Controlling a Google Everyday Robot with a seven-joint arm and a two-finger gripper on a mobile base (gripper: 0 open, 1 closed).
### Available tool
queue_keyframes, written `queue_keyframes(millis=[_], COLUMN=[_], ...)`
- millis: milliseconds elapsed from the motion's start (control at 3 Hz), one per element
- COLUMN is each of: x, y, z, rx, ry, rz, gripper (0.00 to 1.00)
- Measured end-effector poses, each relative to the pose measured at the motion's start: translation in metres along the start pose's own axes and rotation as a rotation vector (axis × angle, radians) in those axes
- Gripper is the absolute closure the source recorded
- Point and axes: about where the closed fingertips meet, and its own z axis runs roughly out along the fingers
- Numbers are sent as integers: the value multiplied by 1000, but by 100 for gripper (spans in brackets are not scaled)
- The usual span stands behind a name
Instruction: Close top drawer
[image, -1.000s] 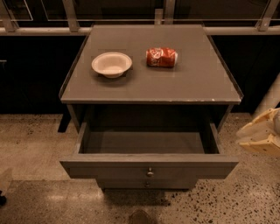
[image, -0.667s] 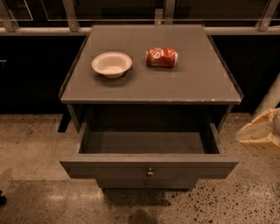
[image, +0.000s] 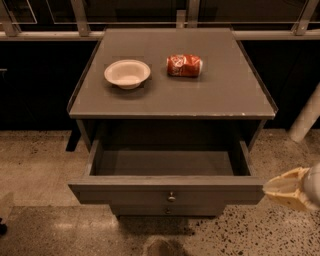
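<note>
The top drawer (image: 125, 192) of the grey cabinet is pulled far out, and its inside looks empty. Its flat front faces me, with a small round metal knob (image: 171, 196) at the centre. My gripper (image: 289, 190), pale yellow, is at the right edge of the view. It sits just right of the drawer front's right end, at about the same height, and holds nothing that I can see. I cannot tell whether it touches the front.
On the cabinet top (image: 225, 95) are a white bowl (image: 127, 73) at the left and a crushed red can (image: 184, 65) at the centre right. A lower drawer's knob (image: 167, 210) shows under the open drawer. Speckled floor surrounds the cabinet; a railing runs behind it.
My gripper has moved down and slightly left, from beside the drawer's right side to the level of the drawer front. The drawer, bowl and can have not moved.
</note>
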Motion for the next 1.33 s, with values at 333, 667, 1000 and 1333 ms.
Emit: queue_keyframes(millis=[333, 667, 1000, 1333], x=[47, 79, 82, 68], y=[-1, -5, -21, -41], z=[55, 103, 135, 153], rx=[-43, -83, -55, 39], ry=[-45, -60, -55, -54], rz=[109, 182, 173, 139], gripper=[100, 100, 100, 100])
